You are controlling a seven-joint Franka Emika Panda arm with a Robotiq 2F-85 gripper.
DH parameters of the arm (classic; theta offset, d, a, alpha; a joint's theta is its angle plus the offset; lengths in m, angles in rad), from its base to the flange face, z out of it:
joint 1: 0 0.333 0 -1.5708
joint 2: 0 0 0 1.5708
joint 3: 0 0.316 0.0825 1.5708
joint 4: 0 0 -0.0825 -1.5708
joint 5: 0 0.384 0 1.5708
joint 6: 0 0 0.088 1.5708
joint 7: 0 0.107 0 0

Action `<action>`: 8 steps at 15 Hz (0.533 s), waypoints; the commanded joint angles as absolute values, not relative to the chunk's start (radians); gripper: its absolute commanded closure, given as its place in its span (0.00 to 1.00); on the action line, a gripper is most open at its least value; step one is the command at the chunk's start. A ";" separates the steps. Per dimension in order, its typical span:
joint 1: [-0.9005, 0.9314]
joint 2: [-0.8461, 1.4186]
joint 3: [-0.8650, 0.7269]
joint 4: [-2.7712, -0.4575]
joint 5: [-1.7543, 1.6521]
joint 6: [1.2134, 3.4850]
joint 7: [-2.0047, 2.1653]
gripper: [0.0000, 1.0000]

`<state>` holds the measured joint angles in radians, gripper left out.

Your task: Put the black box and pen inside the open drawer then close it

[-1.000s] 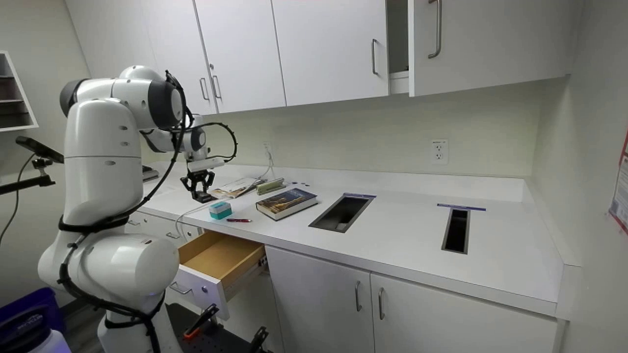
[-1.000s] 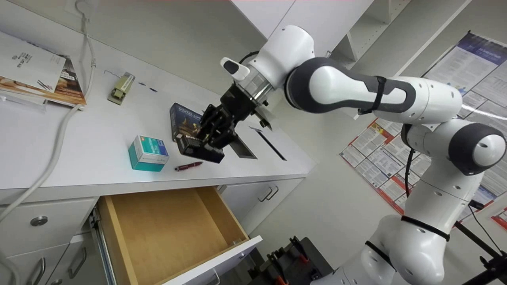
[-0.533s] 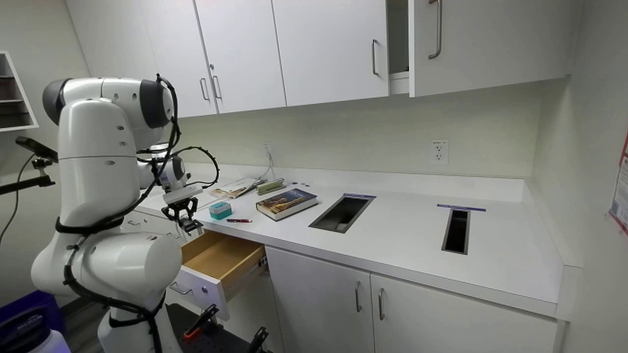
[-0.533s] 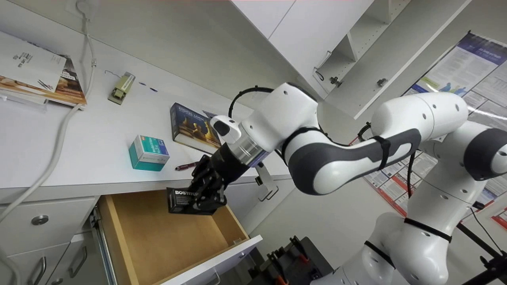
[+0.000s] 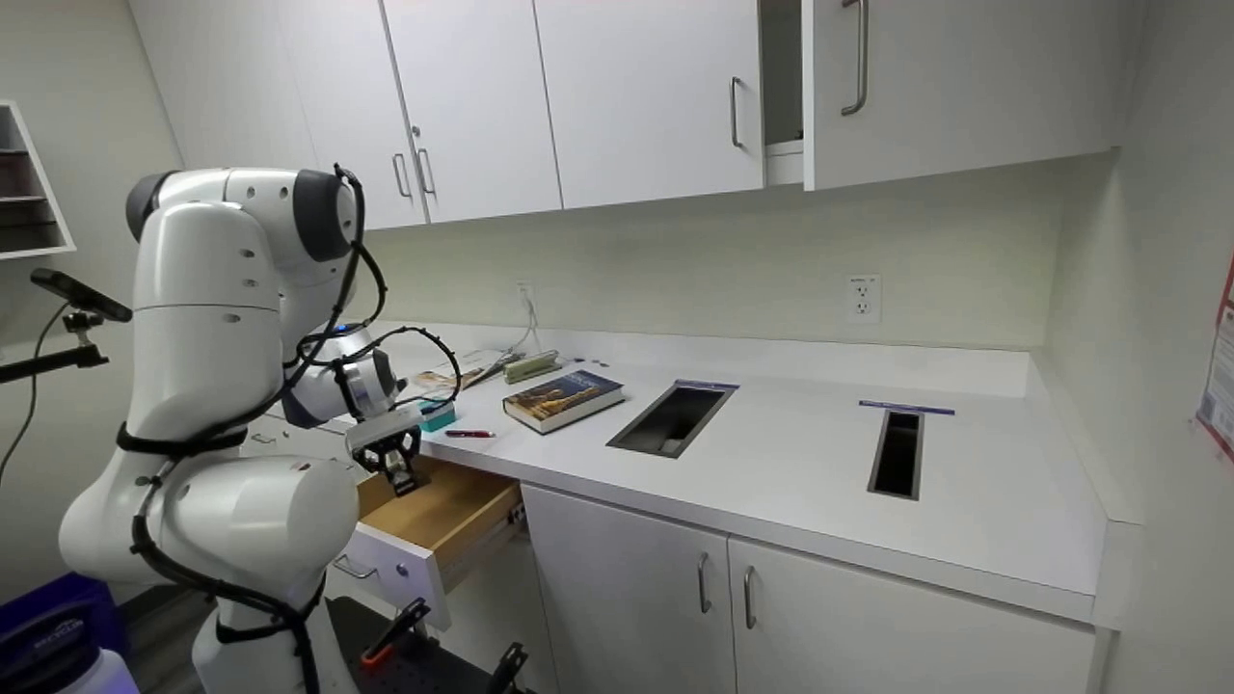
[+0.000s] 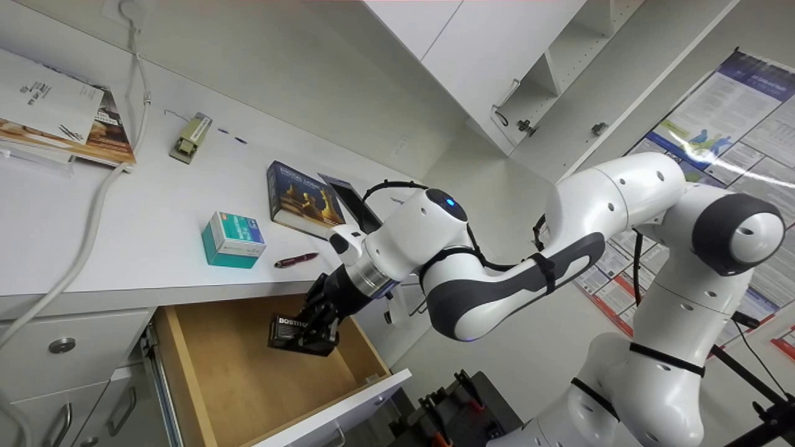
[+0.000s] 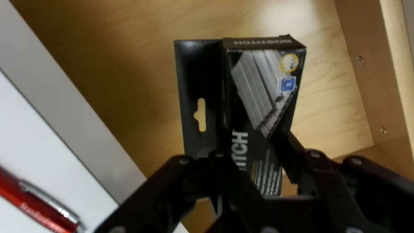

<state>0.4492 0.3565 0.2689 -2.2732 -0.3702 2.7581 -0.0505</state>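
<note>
My gripper (image 6: 318,332) is shut on the black box (image 6: 287,330), one finger on each side. In the wrist view the box (image 7: 258,97) shows its printed face and a hanging tab, between the fingers (image 7: 255,147). In an exterior view the gripper (image 5: 403,474) is over the back part of the open drawer (image 5: 397,571). The drawer's bare wooden bottom (image 6: 261,388) shows below the box. How far the box is above it I cannot tell. The red pen (image 6: 296,260) lies on the worktop near its front edge; it also shows in the wrist view (image 7: 38,207).
A teal and white box (image 6: 233,241) stands on the worktop left of the pen. A thick book (image 5: 563,400) lies behind the pen. A greenish stapler-like object (image 6: 190,138), papers (image 6: 56,105) and a white cable (image 6: 96,217) are farther off. The worktop edge (image 6: 205,295) overhangs the drawer's back.
My gripper has moved from above the worktop near the pen down and forward over the open drawer, carrying the black box. The pen and the drawer have not moved.
</note>
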 commanded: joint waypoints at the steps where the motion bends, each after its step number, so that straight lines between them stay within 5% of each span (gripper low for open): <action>1: 0.470 0.427 0.234 -2.258 -0.396 2.837 -0.020 0.83; 8: 0.529 0.538 0.199 -2.217 -0.382 2.894 -0.023 0.83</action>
